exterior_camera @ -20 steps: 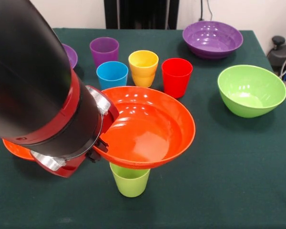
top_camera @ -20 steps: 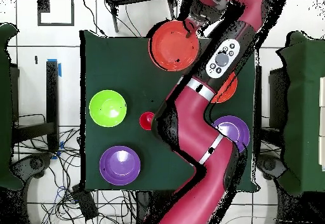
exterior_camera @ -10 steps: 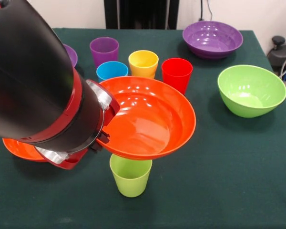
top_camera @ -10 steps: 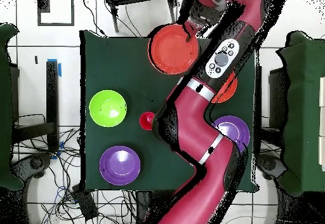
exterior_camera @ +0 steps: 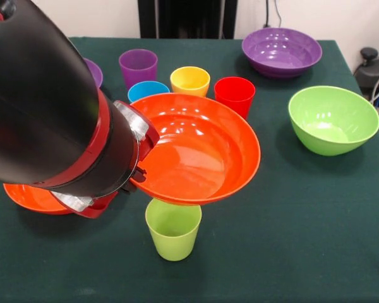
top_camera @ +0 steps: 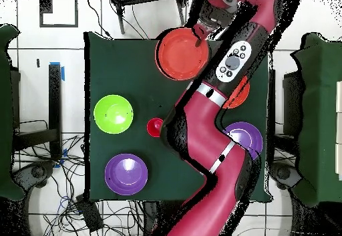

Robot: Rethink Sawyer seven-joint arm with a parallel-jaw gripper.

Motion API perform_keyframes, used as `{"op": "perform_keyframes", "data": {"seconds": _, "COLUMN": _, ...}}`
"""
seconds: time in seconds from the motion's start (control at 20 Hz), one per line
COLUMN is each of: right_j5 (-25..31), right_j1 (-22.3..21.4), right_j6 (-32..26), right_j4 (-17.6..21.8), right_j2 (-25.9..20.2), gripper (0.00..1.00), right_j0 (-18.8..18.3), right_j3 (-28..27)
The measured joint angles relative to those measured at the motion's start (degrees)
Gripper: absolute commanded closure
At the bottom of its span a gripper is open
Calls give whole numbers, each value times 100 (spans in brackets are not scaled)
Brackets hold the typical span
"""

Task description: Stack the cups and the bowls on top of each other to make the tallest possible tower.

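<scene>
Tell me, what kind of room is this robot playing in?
Probably a robot lab or test room, not a kitchen. The table wears a plain green cloth, cables trail over the tiled floor around it, and the cups and bowls look like plastic toys set out for practice.

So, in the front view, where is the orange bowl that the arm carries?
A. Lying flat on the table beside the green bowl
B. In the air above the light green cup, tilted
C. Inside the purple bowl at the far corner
B: the orange bowl hangs tilted above the light green cup, whose open rim shows below it.
</scene>
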State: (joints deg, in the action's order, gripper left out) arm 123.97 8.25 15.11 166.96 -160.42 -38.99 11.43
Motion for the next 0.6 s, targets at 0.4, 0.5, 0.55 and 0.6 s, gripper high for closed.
{"op": "perform_keyframes", "data": {"seconds": 0.4, "right_j5": 325, "right_j1": 0, "right_j6": -201, "right_j4": 0, "right_j2": 0, "gripper": 100, "right_j0": 6, "right_j3": 0}}
{"op": "perform_keyframes", "data": {"seconds": 0.5, "right_j5": 369, "right_j1": 0, "right_j6": -237, "right_j4": 0, "right_j2": 0, "gripper": 100, "right_j0": 6, "right_j3": 0}}
{"op": "perform_keyframes", "data": {"seconds": 0.55, "right_j5": 428, "right_j1": 0, "right_j6": -303, "right_j4": 0, "right_j2": 0, "gripper": 100, "right_j0": 6, "right_j3": 0}}
{"op": "perform_keyframes", "data": {"seconds": 0.6, "right_j5": 444, "right_j1": 0, "right_j6": -330, "right_j4": 0, "right_j2": 0, "gripper": 100, "right_j0": 6, "right_j3": 0}}
